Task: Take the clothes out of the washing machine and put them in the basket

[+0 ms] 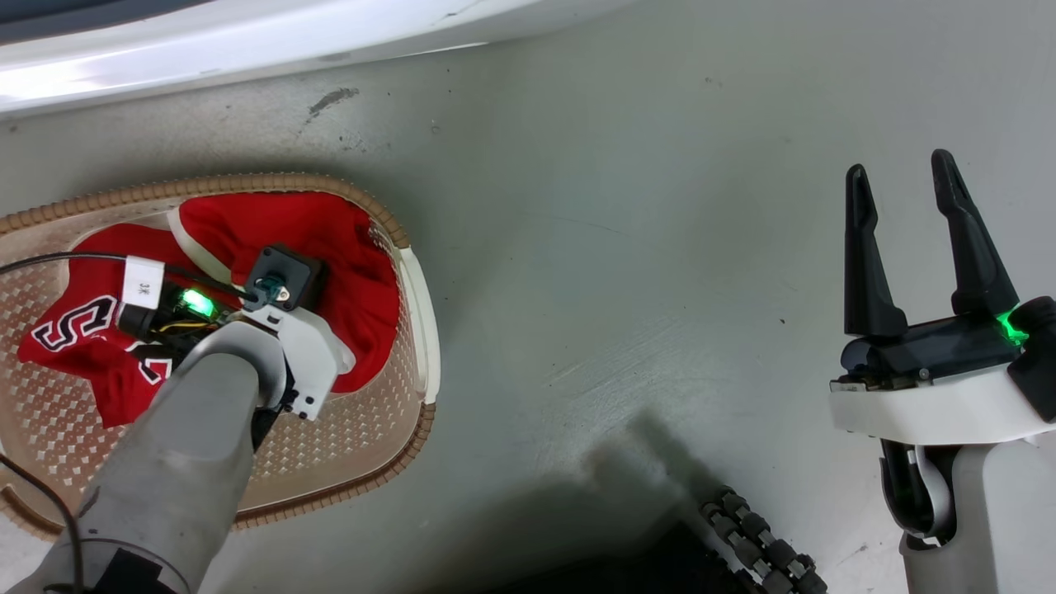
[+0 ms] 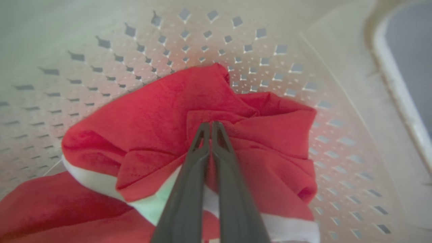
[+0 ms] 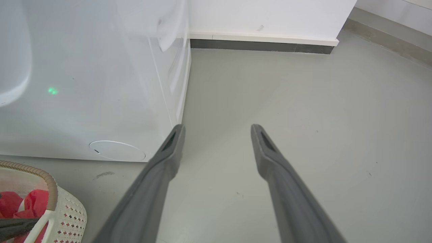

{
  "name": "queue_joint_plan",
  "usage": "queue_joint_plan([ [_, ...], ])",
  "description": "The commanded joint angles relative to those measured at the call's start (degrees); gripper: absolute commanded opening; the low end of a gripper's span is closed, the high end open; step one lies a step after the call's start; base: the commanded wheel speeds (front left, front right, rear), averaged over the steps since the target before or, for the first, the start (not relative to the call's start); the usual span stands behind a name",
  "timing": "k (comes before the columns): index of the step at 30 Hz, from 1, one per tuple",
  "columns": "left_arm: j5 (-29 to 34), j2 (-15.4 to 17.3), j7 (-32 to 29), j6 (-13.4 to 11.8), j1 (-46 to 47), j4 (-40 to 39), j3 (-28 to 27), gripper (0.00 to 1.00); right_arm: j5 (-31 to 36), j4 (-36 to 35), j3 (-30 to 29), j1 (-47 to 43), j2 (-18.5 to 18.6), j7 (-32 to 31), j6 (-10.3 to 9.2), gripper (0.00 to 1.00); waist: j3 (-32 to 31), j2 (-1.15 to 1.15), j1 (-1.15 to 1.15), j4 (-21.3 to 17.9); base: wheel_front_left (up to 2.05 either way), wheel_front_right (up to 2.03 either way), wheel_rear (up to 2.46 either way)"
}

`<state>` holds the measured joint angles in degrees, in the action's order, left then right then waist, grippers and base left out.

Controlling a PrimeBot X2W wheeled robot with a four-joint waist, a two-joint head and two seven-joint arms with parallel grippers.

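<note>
- Reaching down into the basket (image 1: pixel 425 313) with the left gripper (image 2: pixel 211 125), the pale forearm (image 1: pixel 190 462) crossing over its near rim in the head view.
- Pressing the two dark fingers (image 2: pixel 190 175) fully together, leaving no gap at the tips, and pinching a raised fold of the clothes (image 2: pixel 155 111) between them.
- Gathering the red cloth in creases around the tips, with a white trim band (image 2: pixel 290 229) lying just below.
- Resting all of the red fabric inside the basket, black-and-white lettering (image 1: pixel 78 322) facing up at the left side in the head view.
- Holding the right gripper (image 1: pixel 901 165) wide open over the bare grey floor (image 1: pixel 619 247), well apart from the basket, touching nothing.
- Seeing the white washing machine (image 3: pixel 101 84) standing near the basket in the right wrist view.
</note>
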<state>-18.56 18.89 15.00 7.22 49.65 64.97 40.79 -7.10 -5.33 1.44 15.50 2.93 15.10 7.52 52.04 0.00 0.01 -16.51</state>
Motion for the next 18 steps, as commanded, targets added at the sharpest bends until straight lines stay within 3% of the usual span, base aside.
queue_joint_plan([
  [1,0.1,-0.6,0.2,-0.1,0.6,0.3,0.0,0.59,-0.2,0.2,0.0,0.9,-0.1,0.1,-0.06,1.00,-0.2,0.00,-0.01,0.0,0.00,0.00,0.00],
  [2,0.2,-0.7,0.2,-0.2,0.5,0.2,0.0,1.00,0.0,0.4,0.1,0.9,-0.1,0.1,-0.06,1.00,-0.6,0.00,-0.01,0.2,0.00,0.00,0.00],
  [10,0.4,-2.0,0.2,-0.3,-3.6,-5.7,-1.3,1.00,1.4,2.1,-0.8,0.9,-0.1,0.1,-0.06,1.00,-7.3,0.00,-0.01,2.6,0.00,0.00,0.00],
  [18,1.2,-3.7,0.2,0.1,-9.8,-14.6,-1.3,1.00,4.2,4.8,-3.3,-1.1,0.0,0.1,-0.06,1.00,-18.9,0.00,-0.01,7.7,0.00,0.00,0.00],
])
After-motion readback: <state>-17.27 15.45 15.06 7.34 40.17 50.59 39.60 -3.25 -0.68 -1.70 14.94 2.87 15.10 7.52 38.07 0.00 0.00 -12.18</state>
